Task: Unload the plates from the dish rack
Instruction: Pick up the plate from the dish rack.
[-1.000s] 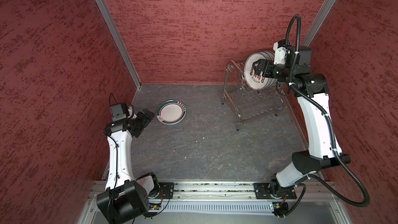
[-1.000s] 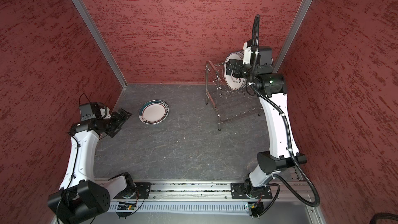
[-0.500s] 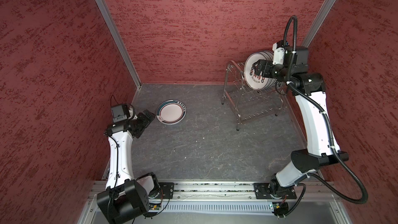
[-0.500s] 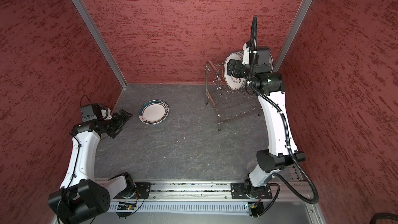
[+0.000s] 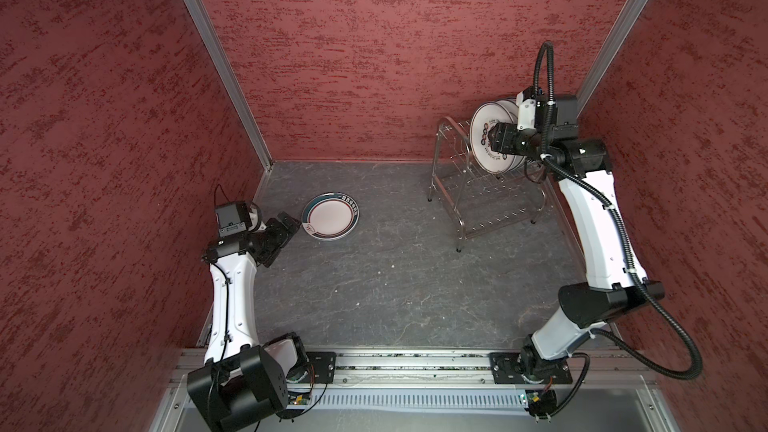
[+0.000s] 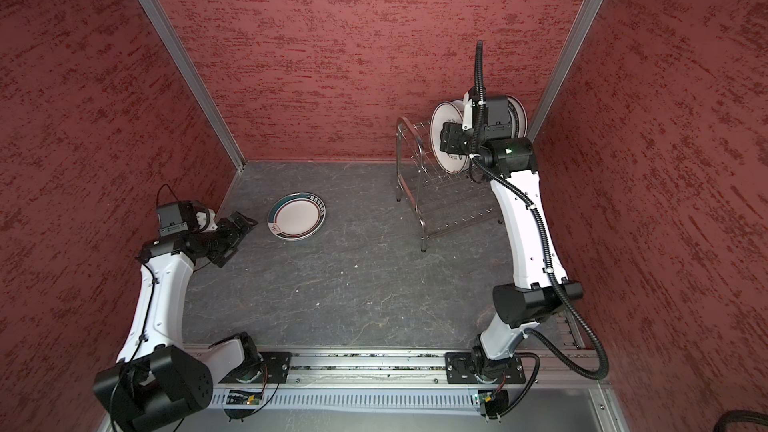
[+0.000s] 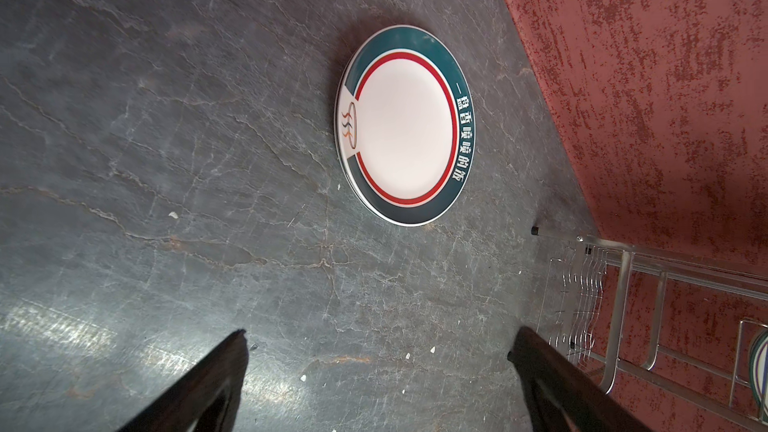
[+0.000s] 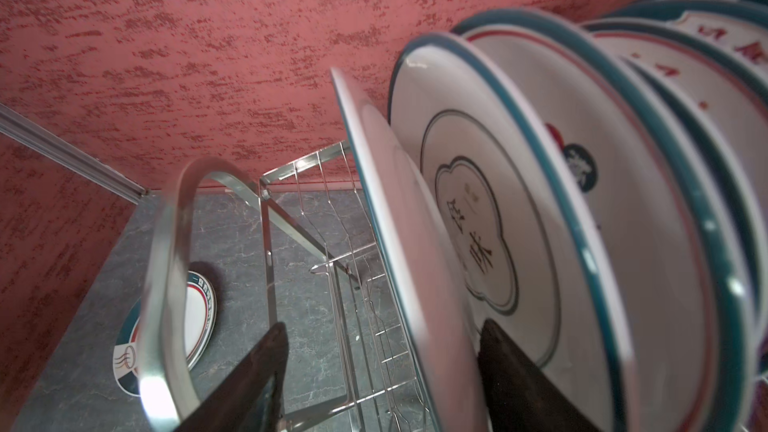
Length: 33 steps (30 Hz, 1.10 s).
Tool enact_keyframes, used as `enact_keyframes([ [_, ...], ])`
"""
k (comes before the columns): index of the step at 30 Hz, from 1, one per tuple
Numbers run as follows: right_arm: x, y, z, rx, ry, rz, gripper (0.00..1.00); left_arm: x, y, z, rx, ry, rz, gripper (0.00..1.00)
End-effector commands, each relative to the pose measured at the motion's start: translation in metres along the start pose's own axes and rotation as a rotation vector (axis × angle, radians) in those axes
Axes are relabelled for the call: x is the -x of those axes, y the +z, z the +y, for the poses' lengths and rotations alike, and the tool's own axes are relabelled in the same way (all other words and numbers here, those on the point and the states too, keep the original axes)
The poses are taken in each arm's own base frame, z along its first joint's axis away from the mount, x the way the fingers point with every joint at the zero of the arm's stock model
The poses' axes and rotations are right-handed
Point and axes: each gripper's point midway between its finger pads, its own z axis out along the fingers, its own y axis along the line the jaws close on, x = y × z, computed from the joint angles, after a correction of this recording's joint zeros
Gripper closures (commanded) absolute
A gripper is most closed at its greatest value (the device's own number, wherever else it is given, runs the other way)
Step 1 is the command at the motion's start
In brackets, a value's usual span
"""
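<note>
Steel dish rack (image 5: 494,220) tucked in the far right corner, plates (image 8: 623,201) standing on edge up top. Right gripper (image 8: 382,324) spread around the front plate (image 8: 395,201), not pinching, one finger clear. Left gripper (image 7: 380,331) hanging wide open near a teal-rimmed plate (image 7: 407,126) lying flat on the grey table (image 5: 395,284).

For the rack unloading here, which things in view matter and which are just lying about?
Job: racked plates, dish rack, teal-rimmed plate flat on the tabletop, right hand astride the front plate, left hand open.
Lying about: white specks.
</note>
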Motion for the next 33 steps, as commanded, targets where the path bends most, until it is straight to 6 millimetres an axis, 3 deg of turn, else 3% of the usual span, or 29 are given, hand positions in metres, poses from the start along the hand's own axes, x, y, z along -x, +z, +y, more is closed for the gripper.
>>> enact_keyframes([
  [1,-0.004,0.001,-0.004,-0.022,-0.028,-0.001,0.34,0.000,0.001,0.000,-0.016,0.006,-0.006,0.00],
  [10,-0.018,0.007,-0.011,-0.052,-0.050,0.009,0.48,-0.003,0.008,0.002,-0.024,-0.027,0.017,0.00],
  [22,-0.002,-0.005,-0.011,-0.055,-0.062,-0.084,0.63,-0.007,0.017,0.008,-0.016,-0.054,0.046,0.01],
  [33,-0.002,0.002,-0.007,-0.026,-0.087,-0.107,0.72,-0.008,0.014,0.006,-0.039,-0.060,0.017,0.01],
])
